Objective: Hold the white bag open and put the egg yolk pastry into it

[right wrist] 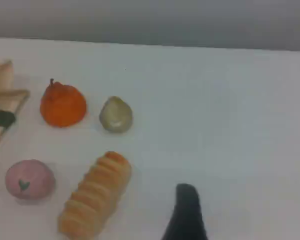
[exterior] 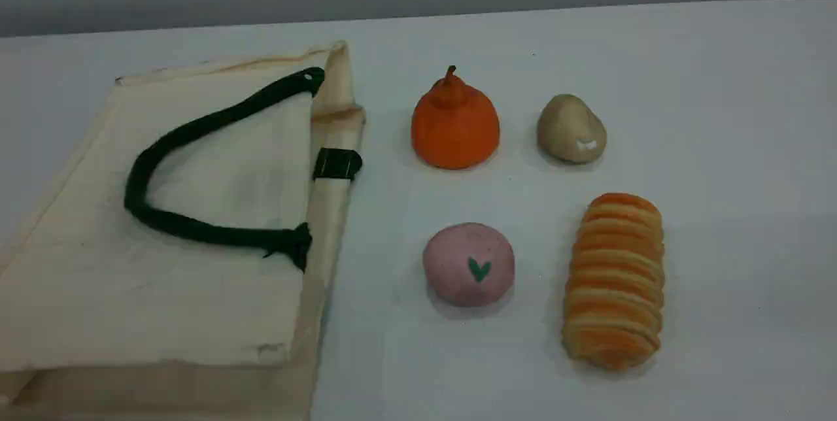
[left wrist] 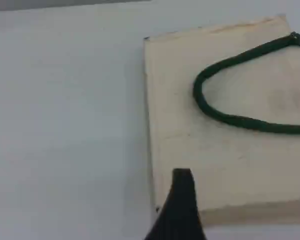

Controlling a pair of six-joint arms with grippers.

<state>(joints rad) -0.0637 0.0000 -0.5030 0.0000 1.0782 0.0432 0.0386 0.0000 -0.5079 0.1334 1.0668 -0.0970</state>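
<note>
Scene view [exterior: 572, 128] egg yolk pastry, no arms; wrist views: end effectors' spread unclear, seemingly empty.

Three views of one table [exterior: 719, 81]. The scene view looks down at a slant from the front, taking in the flat bag [exterior: 196, 212] at left and four food pieces at right. The left wrist view hangs above the bag [left wrist: 230, 150], looking down past one dark fingertip [left wrist: 182, 200]. The right wrist view sits farther back (wider framing), sharing the pastry [right wrist: 115, 115] and the bag's rim [right wrist: 2, 100] with the scene view.
</note>
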